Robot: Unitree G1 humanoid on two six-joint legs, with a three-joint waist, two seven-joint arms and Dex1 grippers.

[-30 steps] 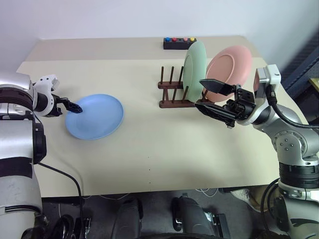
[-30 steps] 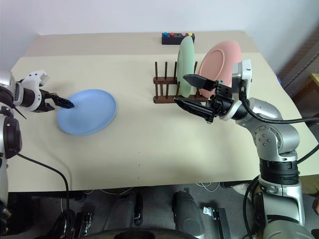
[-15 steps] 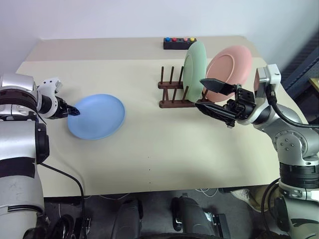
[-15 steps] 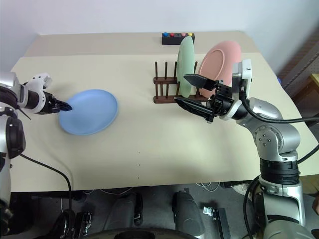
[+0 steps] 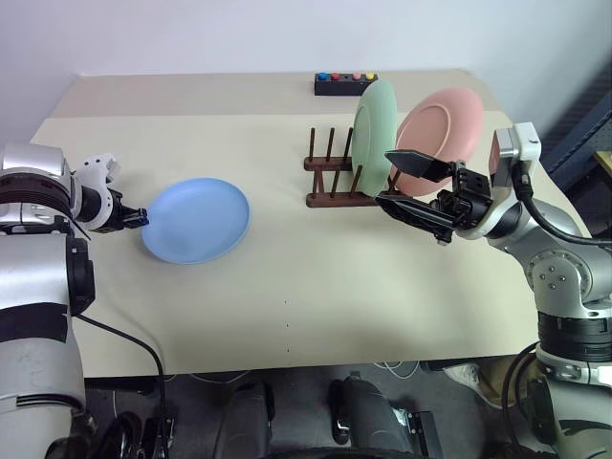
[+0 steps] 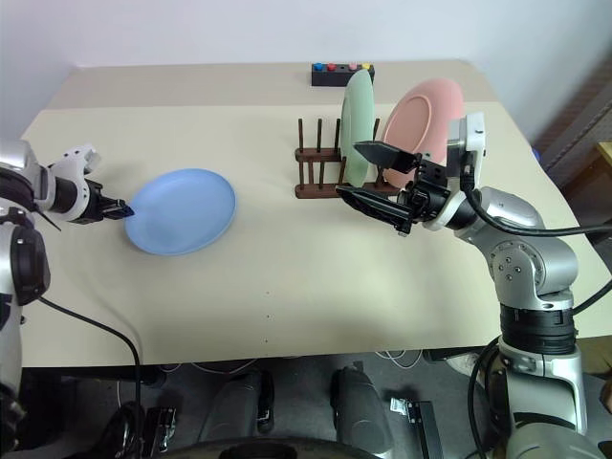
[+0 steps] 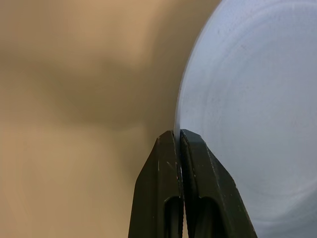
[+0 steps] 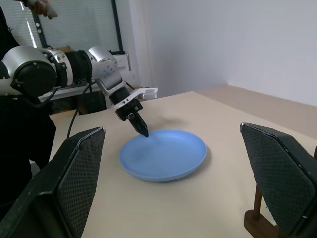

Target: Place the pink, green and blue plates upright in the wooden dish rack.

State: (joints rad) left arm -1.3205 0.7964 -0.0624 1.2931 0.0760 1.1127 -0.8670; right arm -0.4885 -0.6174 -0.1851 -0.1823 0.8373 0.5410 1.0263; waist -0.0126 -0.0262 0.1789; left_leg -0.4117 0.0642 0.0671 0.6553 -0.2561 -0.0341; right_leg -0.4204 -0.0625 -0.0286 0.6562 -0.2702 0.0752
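The blue plate (image 5: 196, 220) lies flat on the left half of the table. My left gripper (image 5: 142, 217) is shut on its left rim, and the left wrist view shows the plate edge (image 7: 177, 119) running into the closed fingertips (image 7: 168, 148). The wooden dish rack (image 5: 330, 174) stands at the back right. The green plate (image 5: 373, 124) stands upright in it. The pink plate (image 5: 445, 120) leans upright at its right end, its lower part hidden behind my right arm. My right gripper (image 5: 382, 177) hovers open in front of the rack with nothing between its fingers.
A small black box with coloured buttons (image 5: 345, 83) sits at the table's far edge behind the rack. Bare tabletop (image 5: 287, 277) stretches between the blue plate and the rack. In the right wrist view a person (image 8: 15, 124) stands beyond my left arm.
My left gripper has gone from open to shut at the blue plate's left rim, and the plate has slid a little to the right. The right arm has not moved.
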